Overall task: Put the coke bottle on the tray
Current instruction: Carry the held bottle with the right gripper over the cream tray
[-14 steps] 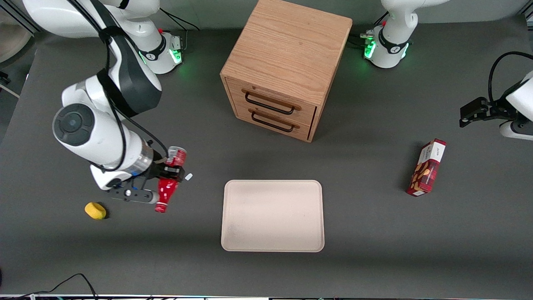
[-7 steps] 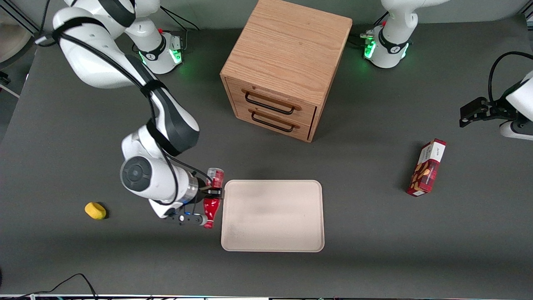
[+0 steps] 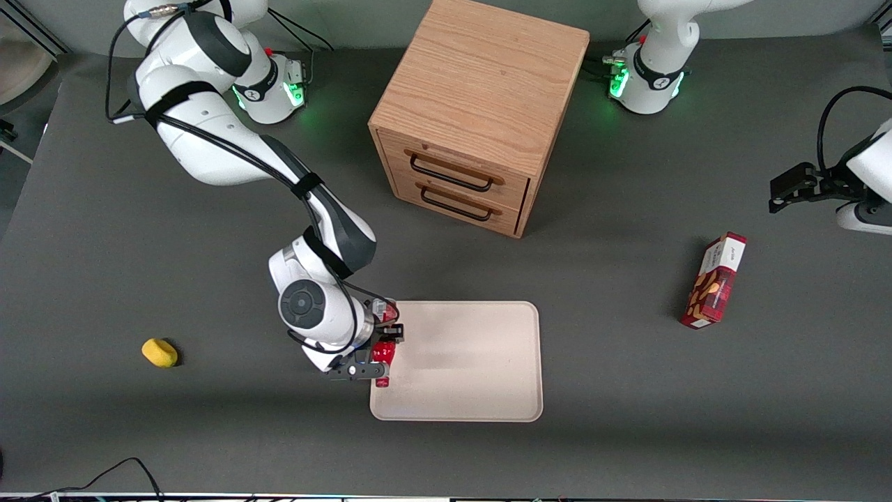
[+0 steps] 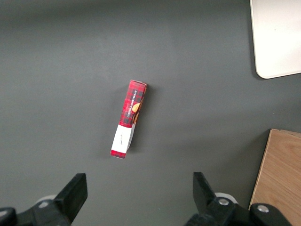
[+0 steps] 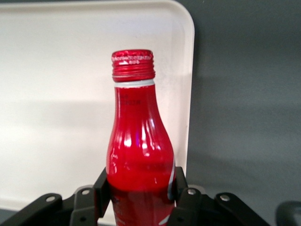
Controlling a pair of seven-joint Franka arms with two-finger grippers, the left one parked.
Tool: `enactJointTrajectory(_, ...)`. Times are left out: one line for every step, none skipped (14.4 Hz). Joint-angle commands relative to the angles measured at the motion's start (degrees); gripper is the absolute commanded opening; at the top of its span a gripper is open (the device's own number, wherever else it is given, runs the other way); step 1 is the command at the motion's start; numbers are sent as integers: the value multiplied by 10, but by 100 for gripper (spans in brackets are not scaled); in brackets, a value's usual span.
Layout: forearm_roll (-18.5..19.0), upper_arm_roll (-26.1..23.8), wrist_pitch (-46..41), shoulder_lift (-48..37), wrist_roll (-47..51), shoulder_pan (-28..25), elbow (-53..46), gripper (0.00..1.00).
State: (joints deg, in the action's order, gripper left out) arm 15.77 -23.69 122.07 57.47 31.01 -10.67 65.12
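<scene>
The end effector [image 3: 382, 348] is clamped on the one bottle [image 5: 140, 155], its fingers [image 5: 100, 190] pressed against the lower body. It holds the bottle over the tray's [image 3: 481, 390] edge toward the working arm's end; whether the bottle touches it is unclear. On the worktop [image 3: 627, 418]: one tray, one cabinet [image 3: 481, 97] with two drawers, one snack box [image 3: 714, 281], one yellow object [image 3: 159, 352].

A dark grey matte worktop [image 3: 627, 418] filled the scene under even light. A wooden cabinet [image 3: 481, 104] with two drawers [image 3: 453, 185], each with a dark handle, stood on it. A black cable [image 3: 104, 474] lay at the worktop's edge nearest the front camera.
</scene>
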Motion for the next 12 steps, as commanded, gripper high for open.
enactJointTrajectory(19, -3, 19, 20, 6, -3, -27, 0)
enactJointTrajectory(19, -3, 26, 27, 8, -3, -27, 0)
enactJointTrajectory(19, -3, 34, 30, 19, -3, -27, 0)
enactJointTrajectory(19, -3, 44, 34, 36, -3, -27, 0)
enactJointTrajectory(19, -3, 49, 35, 40, -4, -27, 0)
enactJointTrajectory(19, -3, 50, 35, 41, -3, -27, 21)
enactJointTrajectory(20, -3, 50, 36, 44, -4, -26, 63)
enactJointTrajectory(28, -3, 54, 35, 51, -7, -18, 100)
enactJointTrajectory(46, -3, 64, 34, 53, -9, -12, 100)
enactJointTrajectory(56, -3, 69, 35, 53, -9, -10, 100)
enactJointTrajectory(56, -3, 71, 35, 53, -9, -8, 100)
enactJointTrajectory(57, -3, 71, 35, 53, -9, -8, 100)
